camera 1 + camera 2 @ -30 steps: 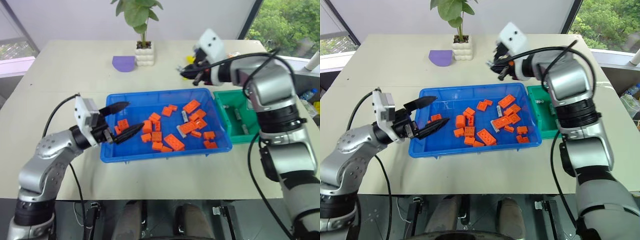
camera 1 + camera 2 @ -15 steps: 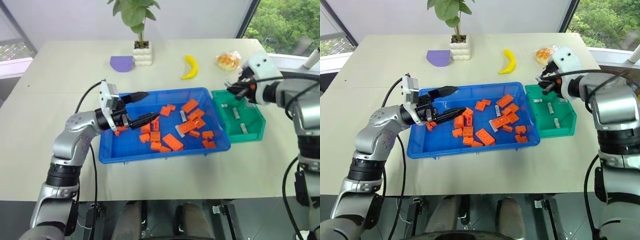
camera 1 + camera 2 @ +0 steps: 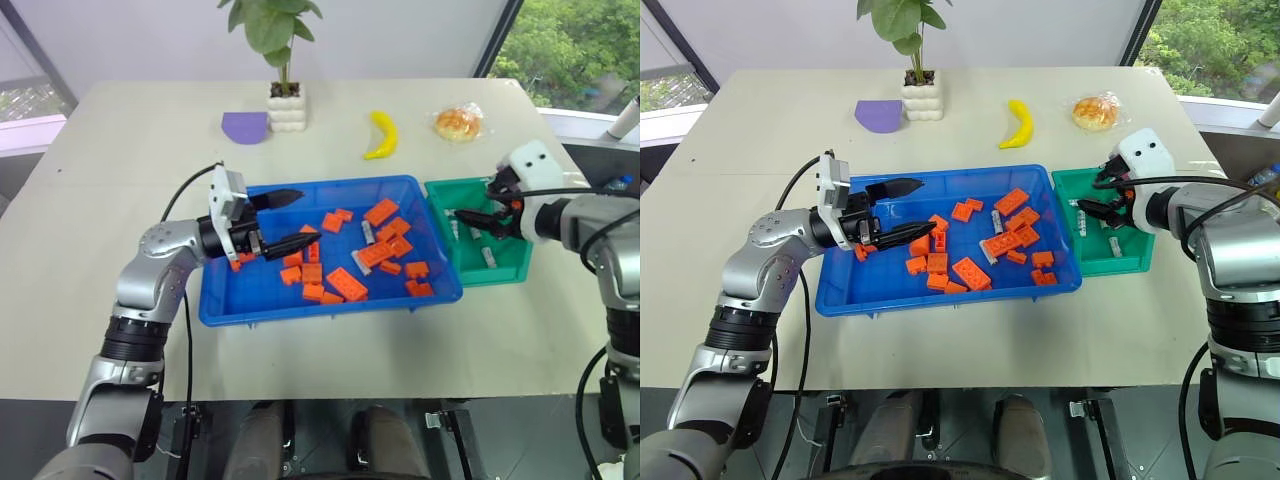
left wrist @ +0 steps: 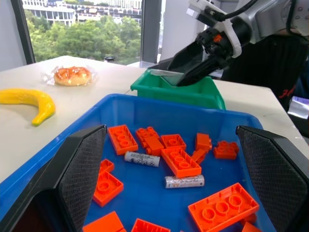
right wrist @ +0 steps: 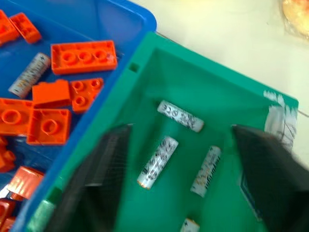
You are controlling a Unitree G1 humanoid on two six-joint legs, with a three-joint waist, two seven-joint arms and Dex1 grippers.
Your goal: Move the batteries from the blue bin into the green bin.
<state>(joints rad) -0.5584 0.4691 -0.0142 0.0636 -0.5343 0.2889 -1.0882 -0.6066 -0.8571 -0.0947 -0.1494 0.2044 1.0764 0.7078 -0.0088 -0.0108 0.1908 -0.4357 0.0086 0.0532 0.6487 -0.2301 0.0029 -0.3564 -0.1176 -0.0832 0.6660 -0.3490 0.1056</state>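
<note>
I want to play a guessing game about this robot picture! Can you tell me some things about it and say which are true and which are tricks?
1. The yellow curved banana lies inside the large bright blue plastic bin. False: it lies on the table behind the bin.
2. Slim silvery batteries lie in the small dark green plastic bin. True.
3. The right gripper is open above the green bin. True.
4. The left gripper is shut on an orange toy brick. False: it is open and holds nothing.
5. Two batteries still lie among the bricks in the blue bin. True.

Batteries (image 5: 157, 162) in green bin (image 5: 145, 87)
</note>
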